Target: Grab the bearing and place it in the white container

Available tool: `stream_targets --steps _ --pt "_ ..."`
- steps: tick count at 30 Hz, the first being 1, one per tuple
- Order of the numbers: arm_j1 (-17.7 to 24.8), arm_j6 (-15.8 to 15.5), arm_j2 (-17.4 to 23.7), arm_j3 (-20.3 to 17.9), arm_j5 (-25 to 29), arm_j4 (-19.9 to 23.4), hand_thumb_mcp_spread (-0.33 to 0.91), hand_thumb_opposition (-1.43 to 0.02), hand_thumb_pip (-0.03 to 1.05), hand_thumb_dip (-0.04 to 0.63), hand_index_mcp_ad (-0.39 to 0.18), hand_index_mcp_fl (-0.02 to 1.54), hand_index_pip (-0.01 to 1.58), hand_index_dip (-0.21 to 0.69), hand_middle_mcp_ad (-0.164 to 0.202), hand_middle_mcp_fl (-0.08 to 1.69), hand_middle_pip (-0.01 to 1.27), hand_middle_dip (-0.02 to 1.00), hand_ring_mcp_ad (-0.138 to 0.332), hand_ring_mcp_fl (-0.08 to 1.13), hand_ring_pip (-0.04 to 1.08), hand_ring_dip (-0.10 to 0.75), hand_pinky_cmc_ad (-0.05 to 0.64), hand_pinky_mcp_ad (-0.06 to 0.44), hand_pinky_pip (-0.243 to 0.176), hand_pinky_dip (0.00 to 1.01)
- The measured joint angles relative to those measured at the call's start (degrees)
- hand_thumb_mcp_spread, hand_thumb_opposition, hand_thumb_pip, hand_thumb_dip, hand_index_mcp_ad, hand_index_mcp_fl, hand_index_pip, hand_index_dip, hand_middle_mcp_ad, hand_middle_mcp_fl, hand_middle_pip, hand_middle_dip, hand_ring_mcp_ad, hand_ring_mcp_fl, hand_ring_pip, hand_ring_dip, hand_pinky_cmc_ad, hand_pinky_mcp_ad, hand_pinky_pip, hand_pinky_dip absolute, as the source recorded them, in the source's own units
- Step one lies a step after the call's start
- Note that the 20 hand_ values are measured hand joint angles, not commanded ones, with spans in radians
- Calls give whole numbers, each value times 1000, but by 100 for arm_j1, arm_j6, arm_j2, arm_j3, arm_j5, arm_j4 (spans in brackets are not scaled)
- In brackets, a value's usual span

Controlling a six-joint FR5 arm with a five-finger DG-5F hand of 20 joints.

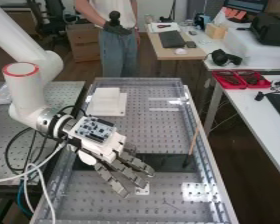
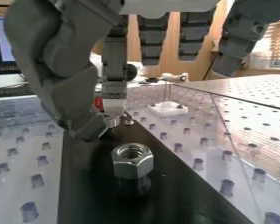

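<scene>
Taking the bench as a dial, with twelve at its far end, I see the white arm come in from ten o'clock over a perforated side table. Over at eleven, well up the bench, sits the white container, low and square-sided. The hand hangs just in from nine to ten, reaching over the black strip that crosses the middle from nine to three.

As for its fingers, I honestly can't tell whether they are closed on anything. Right by the hand, in the wrist view, is a small shiny metal piece; it may be the bearing, but too little of it is uncovered for me to be sure, or to say if it's gripped or resting. A hex nut lies flat on the strip near it, threaded hole facing up, plainly apart from the hand. Beside the strip, on the clear panel, there's a white base with thin upright rods.

Round at three o'clock a thin brown stick leans, its dark end down by the strip. Off the bench, between one and two, a pair of red trays sits on a white table.
</scene>
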Motion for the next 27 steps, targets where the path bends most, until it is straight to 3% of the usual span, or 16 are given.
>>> stream_targets --steps 27 --pt "-14 13 -41 -2 47 31 351 -873 724 316 -115 -10 1504 127 51 0 113 169 161 -3 77 79 417 312 -89 237"
